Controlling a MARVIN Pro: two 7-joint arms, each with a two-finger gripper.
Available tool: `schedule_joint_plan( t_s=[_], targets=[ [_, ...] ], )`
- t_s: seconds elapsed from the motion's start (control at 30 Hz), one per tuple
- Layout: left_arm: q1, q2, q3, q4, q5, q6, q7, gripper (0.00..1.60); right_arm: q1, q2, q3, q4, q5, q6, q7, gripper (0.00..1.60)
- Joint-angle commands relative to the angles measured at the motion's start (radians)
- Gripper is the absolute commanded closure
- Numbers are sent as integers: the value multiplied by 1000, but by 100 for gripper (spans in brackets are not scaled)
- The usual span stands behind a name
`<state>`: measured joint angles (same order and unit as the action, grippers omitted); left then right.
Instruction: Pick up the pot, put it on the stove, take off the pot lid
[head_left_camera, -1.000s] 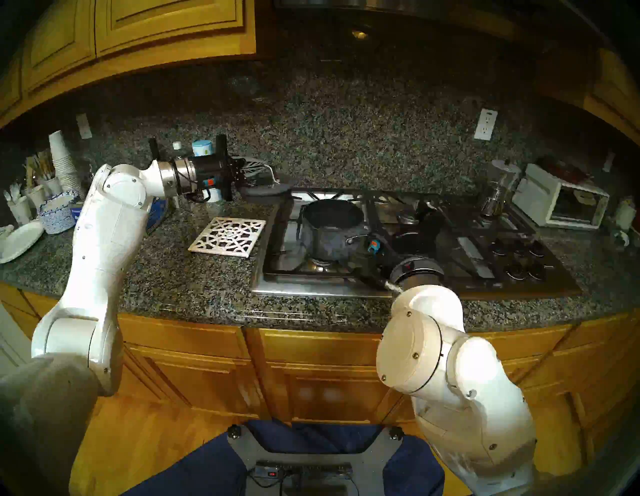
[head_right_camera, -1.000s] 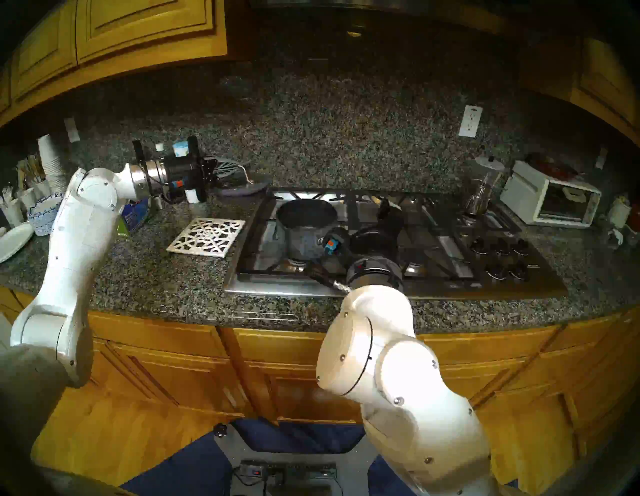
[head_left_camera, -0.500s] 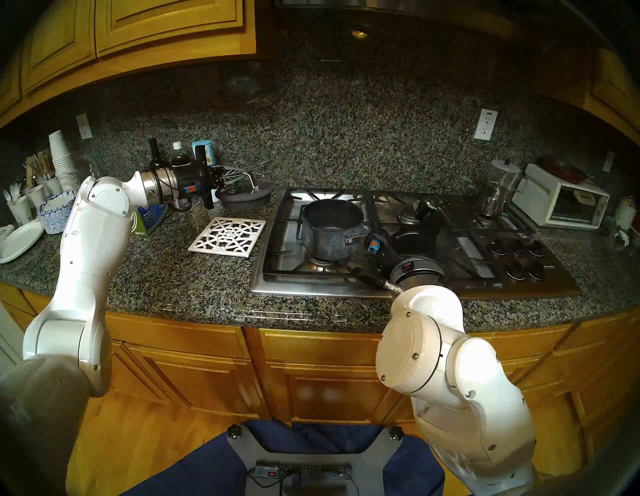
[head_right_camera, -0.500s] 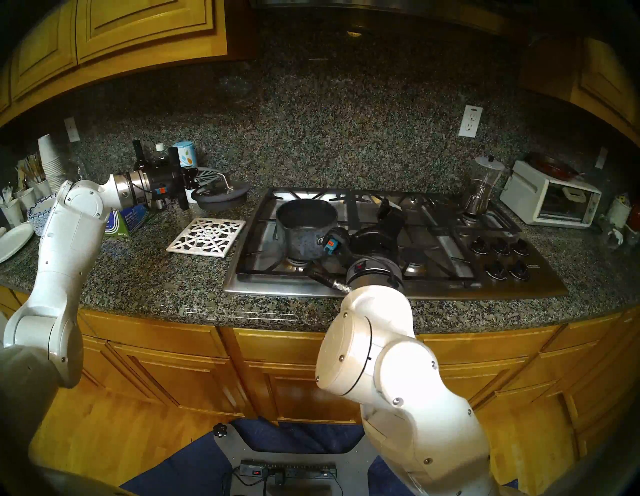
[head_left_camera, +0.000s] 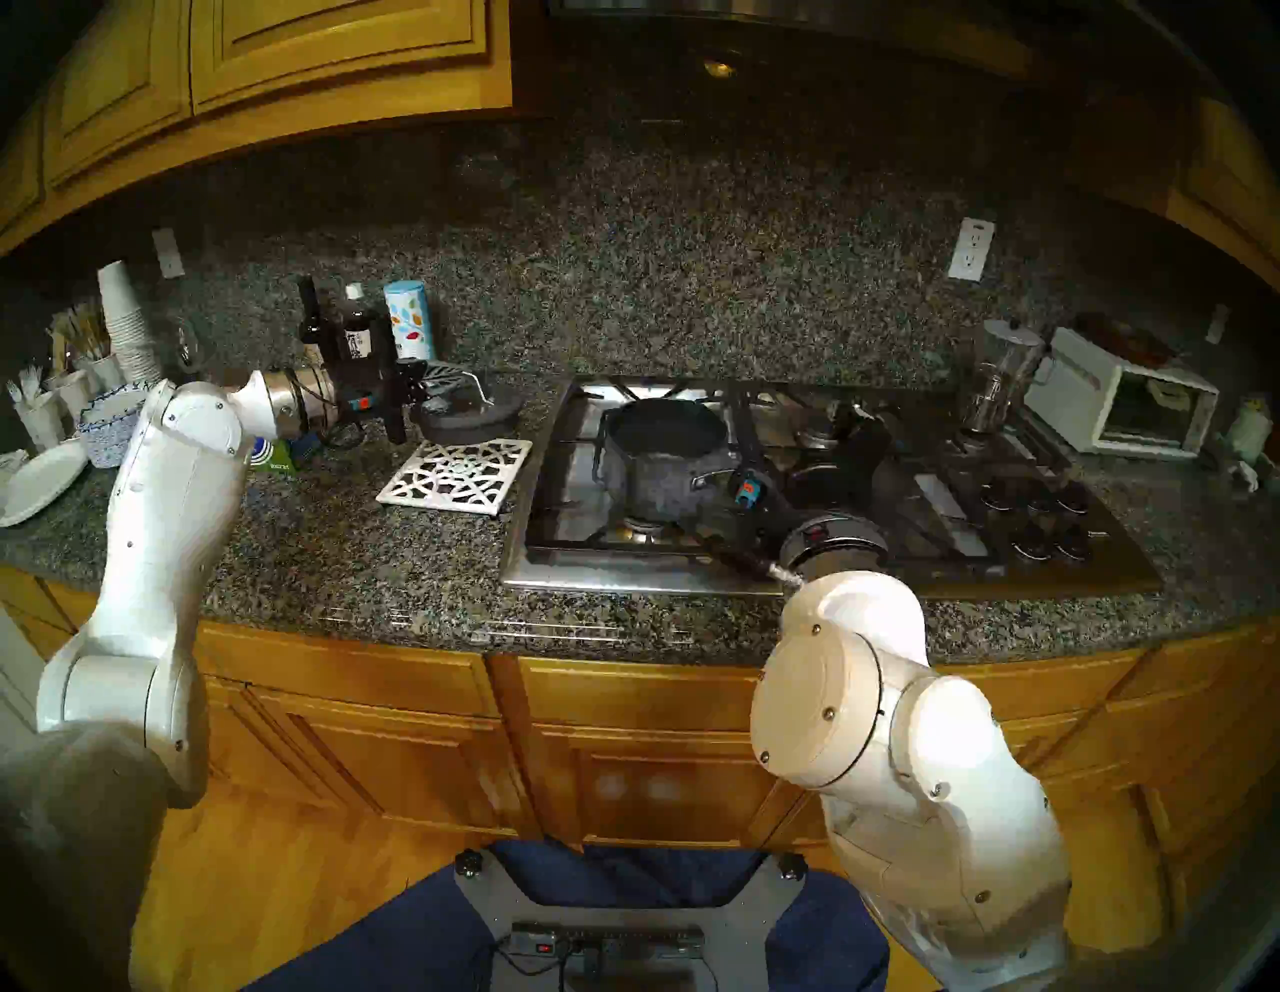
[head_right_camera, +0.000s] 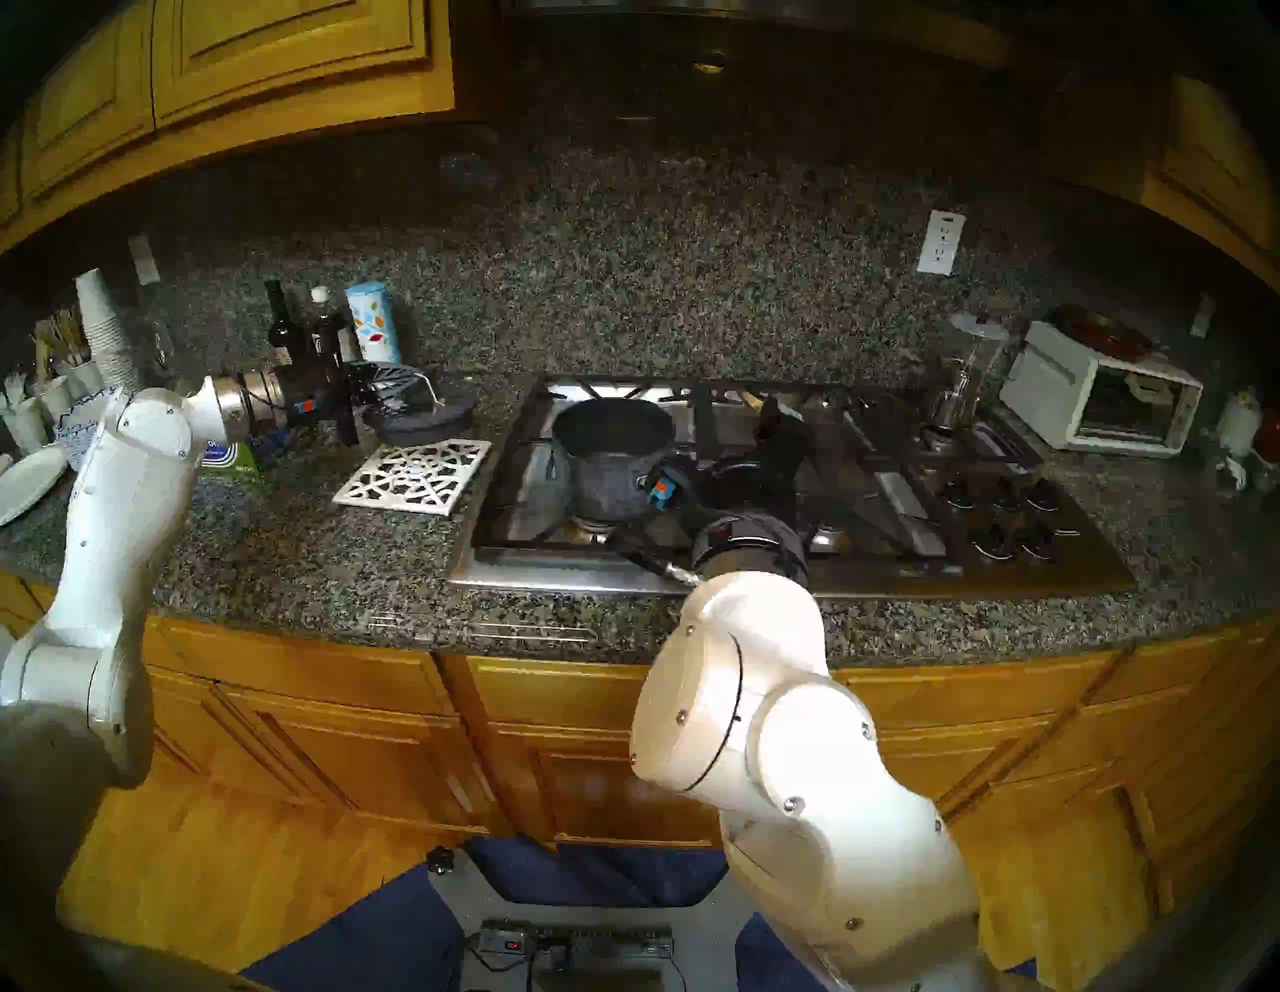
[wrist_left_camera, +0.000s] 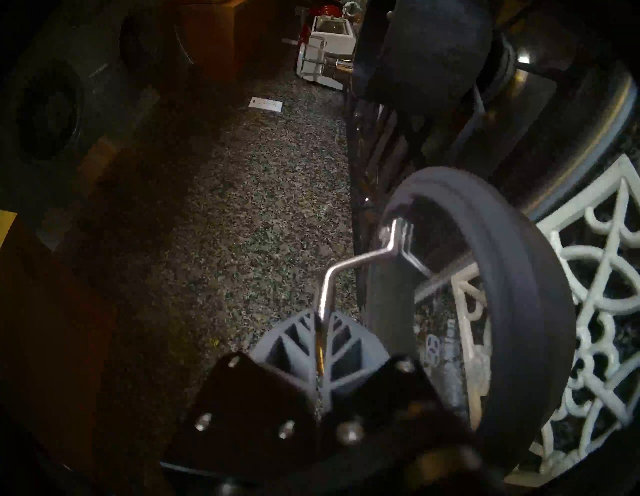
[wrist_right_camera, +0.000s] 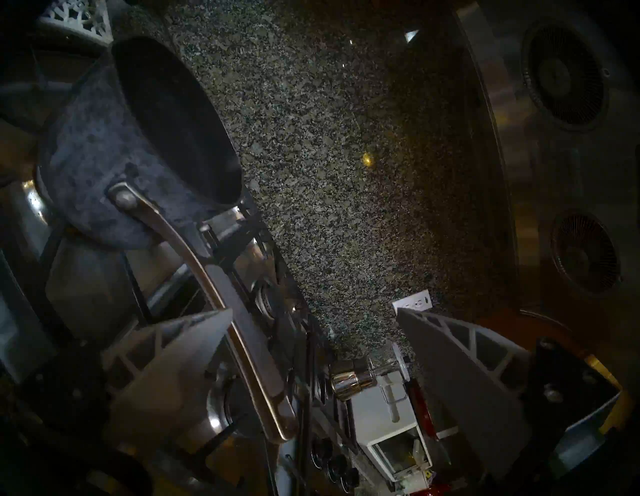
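Pot (head_left_camera: 659, 457) upright and uncovered on the front-left grate of the stove (head_left_camera: 970, 575), silver handle (wrist_right_camera: 242, 329) reaching toward the right arm. Right gripper (wrist_right_camera: 313, 350) released, jaws spread wide: one finger (wrist_right_camera: 166, 367) just beside the handle, the other well apart from it; contact between the near finger and the handle impossible to judge. In the head views the right gripper hidden behind the wrist, low over the stove's middle.

Left gripper (wrist_left_camera: 320, 332) clenched on the lid's (wrist_left_camera: 512, 311) silver loop (wrist_left_camera: 360, 258), fingers (wrist_left_camera: 294, 341) pinching the wire between them. Lid (head_left_camera: 471, 414) held left of the stove, at the far edge of the white trivet (head_left_camera: 457, 474), tilted slightly; in the air, clear of the tabletop (head_left_camera: 346, 554). Trivet flat on the tabletop in front of the lid, left of the stove.

Behind the left wrist, dark bottles (head_left_camera: 357, 332) and a blue-white canister (head_left_camera: 409, 319) against the backsplash. Far right, blender (head_left_camera: 997, 374) at the stove's back corner, white toaster oven (head_left_camera: 1122, 402) beside it.
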<state>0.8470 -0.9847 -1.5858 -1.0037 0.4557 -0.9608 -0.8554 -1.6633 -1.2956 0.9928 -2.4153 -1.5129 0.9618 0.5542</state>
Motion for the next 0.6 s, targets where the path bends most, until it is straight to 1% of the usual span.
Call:
schedule_joint_plan(
  t_s=[0.0,0.57],
  targets=[
    [-3,19,-26,-19,-31,1,34,160,12,-3,-3,-28,-20,-2,-12,0],
    [75,29,-26,-22,-38,1,50,160,11,-6,-4,-28,-26,-2,-12,0]
  ],
)
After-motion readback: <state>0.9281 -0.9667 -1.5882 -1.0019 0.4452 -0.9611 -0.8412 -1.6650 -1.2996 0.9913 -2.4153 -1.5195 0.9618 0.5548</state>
